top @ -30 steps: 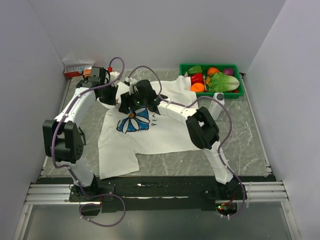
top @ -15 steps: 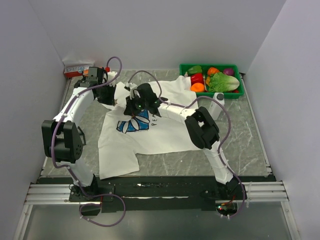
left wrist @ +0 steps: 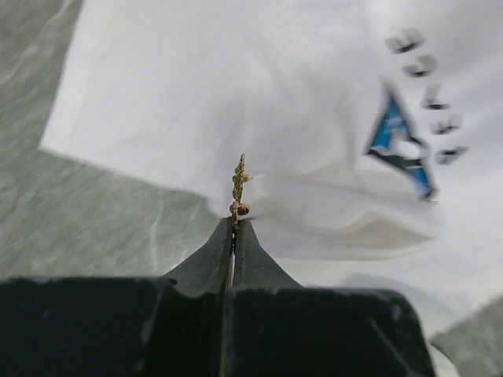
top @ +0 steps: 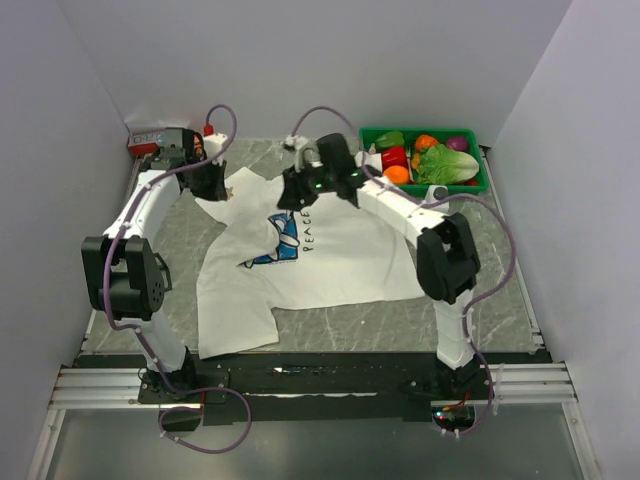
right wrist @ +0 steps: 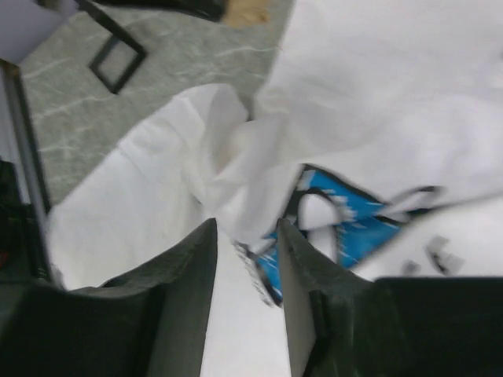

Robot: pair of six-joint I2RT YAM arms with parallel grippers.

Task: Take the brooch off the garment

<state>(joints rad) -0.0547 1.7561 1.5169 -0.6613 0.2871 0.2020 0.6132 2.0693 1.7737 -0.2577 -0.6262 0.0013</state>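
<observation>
The garment [top: 340,250], a white T-shirt, lies on the grey table with its blue daisy print [top: 283,232] bunched into a fold. My left gripper [top: 221,187] is at the shirt's far left corner. In the left wrist view it [left wrist: 234,223] is shut on the brooch [left wrist: 238,185], a tiny gold leafy pin that stands upright above the tips, over the shirt's [left wrist: 236,86] edge. My right gripper [top: 297,196] hangs over the fold. In the right wrist view it [right wrist: 245,229] is open, with the raised fold of the shirt [right wrist: 377,94] just beyond its tips.
A green bin [top: 480,186] of toy vegetables stands at the back right, next to the shirt's hem end. A red and white box [top: 150,138] lies at the back left corner. Grey walls close in both sides.
My right gripper has moved from over the print toward the back right, and the print is now bunched. My left gripper has shifted slightly back and left.
</observation>
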